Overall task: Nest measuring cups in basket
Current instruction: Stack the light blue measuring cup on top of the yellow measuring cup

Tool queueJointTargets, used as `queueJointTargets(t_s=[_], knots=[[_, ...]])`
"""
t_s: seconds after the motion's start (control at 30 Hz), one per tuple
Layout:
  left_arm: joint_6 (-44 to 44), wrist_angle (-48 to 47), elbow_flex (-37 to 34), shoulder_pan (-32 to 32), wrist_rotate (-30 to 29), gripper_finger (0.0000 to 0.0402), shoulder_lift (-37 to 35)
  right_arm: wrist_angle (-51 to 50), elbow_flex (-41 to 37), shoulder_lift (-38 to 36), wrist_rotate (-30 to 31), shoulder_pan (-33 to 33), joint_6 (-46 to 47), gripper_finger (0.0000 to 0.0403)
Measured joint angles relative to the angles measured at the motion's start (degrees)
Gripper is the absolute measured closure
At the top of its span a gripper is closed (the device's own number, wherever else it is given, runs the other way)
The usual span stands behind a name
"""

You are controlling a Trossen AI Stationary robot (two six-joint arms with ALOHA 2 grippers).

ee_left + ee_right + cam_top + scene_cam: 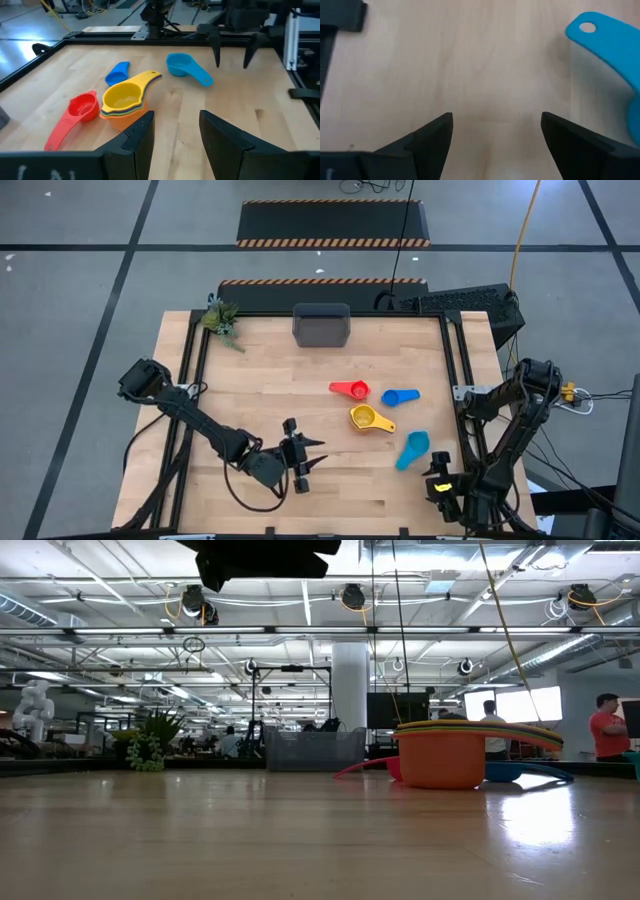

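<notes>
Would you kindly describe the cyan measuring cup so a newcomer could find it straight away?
Start at the wooden table and look to its right side, where four scoops lie loose. The cyan measuring cup is the one nearest the front edge, below the yellow cup. It is paler than the blue cup.

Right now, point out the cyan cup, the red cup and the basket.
cyan cup [415, 445]: high view, on its bowl.
red cup [82, 106]: left wrist view, on its bowl.
basket [321, 325]: high view, on its dark inside.
</notes>
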Motion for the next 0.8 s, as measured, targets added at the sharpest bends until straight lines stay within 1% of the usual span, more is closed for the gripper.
queueJointTargets(t_s=[0.13,0.27,0.33,0.47,0.57,0.63,0.73,0.8], knots=[[-0.26,0.03,0.00,0.17,-0.04,0.0243,0.00,0.04,0.00,0.00,3.84,0.07,-1.25,0.0123],[-0.31,0.17,0.00,0.06,-0.03,0.0243,0.00,0.20,0.00,0.00,6.38,-0.19,-7.61,0.0126],[-0.50,0.17,0.00,0.06,-0.03,0.0243,0.00,0.18,0.00,0.00,9.04,-0.42,-12.25,0.0127],[-0.48,0.22,0.00,0.21,-0.54,0.0243,0.00,-0.08,0.00,0.12,16.67,-0.60,-23.55,0.0127],[-0.52,0.21,0.00,0.32,-0.54,0.0243,0.00,-0.13,0.01,1.62,20.85,-1.23,-32.29,0.0127],[-0.48,0.21,0.00,0.34,-0.54,0.0243,0.00,-0.07,0.00,3.43,20.90,-2.31,-37.33,0.0127],[-0.51,0.21,0.00,0.41,-0.54,0.0243,0.00,-0.23,0.00,6.83,20.62,-3.71,-41.61,0.0127],[-0.50,0.21,0.02,0.43,-0.54,0.0243,0.00,0.11,0.09,8.86,22.28,-4.20,-43.88,0.0127]])
